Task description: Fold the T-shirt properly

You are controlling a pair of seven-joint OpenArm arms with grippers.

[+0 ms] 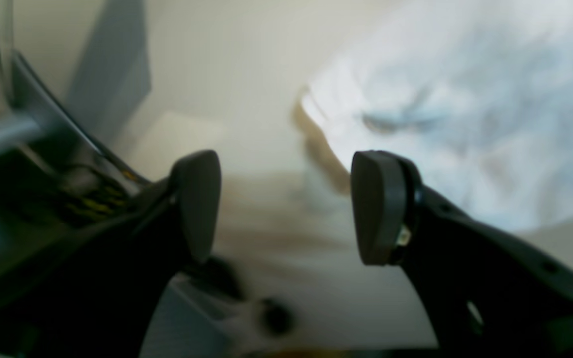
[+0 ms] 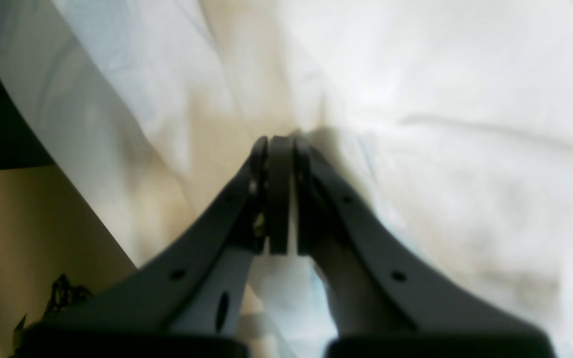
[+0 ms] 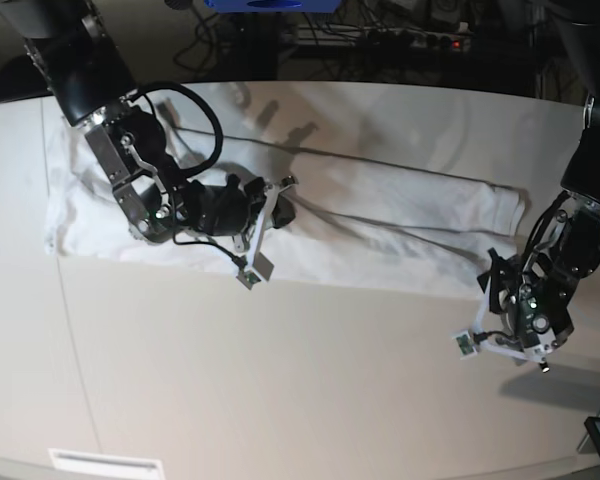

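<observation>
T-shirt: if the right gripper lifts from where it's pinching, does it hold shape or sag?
The T-shirt will likely sag: it lies creased and folded. Probably light, since the right gripper gathers cloth into a ridge. It may drag along the table.

I can't read any text, label, brand or number from here; both wrist views are blurred, and nothing in the base view carries lettering I can make out.
</observation>
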